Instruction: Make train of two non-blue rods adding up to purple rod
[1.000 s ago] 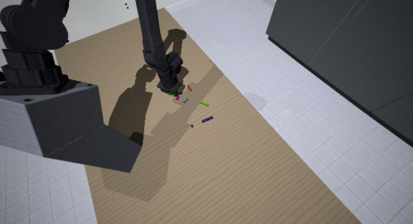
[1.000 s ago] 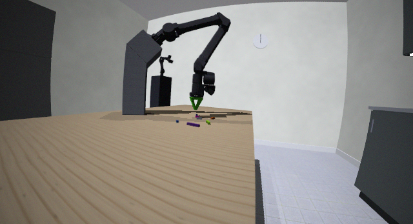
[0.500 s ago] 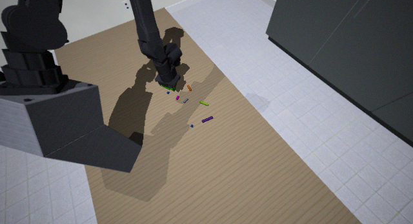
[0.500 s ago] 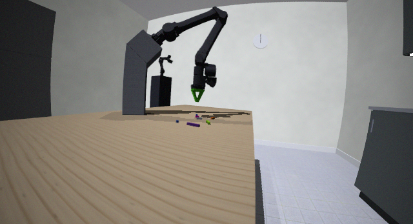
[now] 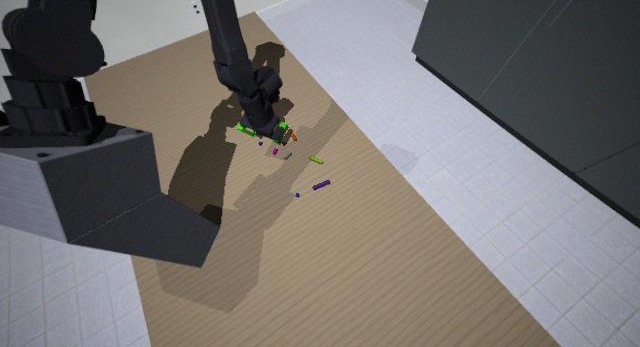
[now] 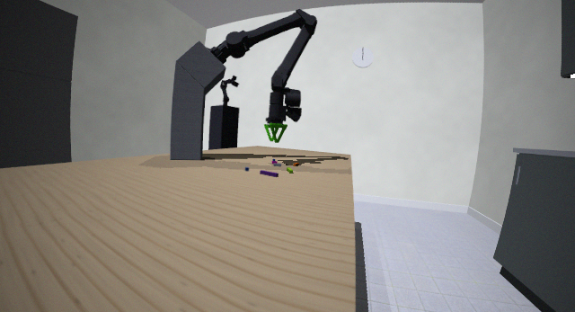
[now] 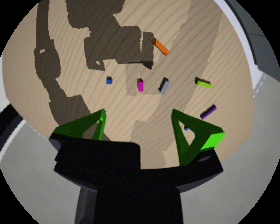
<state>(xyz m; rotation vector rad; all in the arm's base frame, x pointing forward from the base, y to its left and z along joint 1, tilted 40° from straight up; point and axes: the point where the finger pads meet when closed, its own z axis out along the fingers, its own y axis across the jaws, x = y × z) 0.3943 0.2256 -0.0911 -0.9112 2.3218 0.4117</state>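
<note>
My gripper (image 5: 263, 129) (image 6: 275, 133) (image 7: 138, 112) is open and empty, hanging above the table over the rods. Below it a short magenta rod (image 5: 275, 151) (image 7: 141, 84) (image 6: 274, 161) lies flat, with a grey rod (image 5: 287, 156) (image 7: 164, 84) (image 6: 277, 164) close to its right, a small gap between them. An orange rod (image 5: 293, 136) (image 7: 161, 46) (image 6: 297, 164) lies apart, further back. A lime rod (image 5: 315, 160) (image 7: 203, 83) (image 6: 289, 170) and the purple rod (image 5: 321, 185) (image 7: 208, 112) (image 6: 269, 173) lie to the right. One blue cube (image 5: 260, 143) (image 7: 108, 82) sits left of the magenta rod, another (image 5: 297, 195) (image 6: 246, 169) near the purple rod.
The robot's dark base pedestal (image 5: 75, 187) (image 6: 190, 114) stands at the table's left. The table's right edge (image 5: 380, 152) drops to a tiled floor. A dark cabinet (image 5: 540, 62) stands beyond it.
</note>
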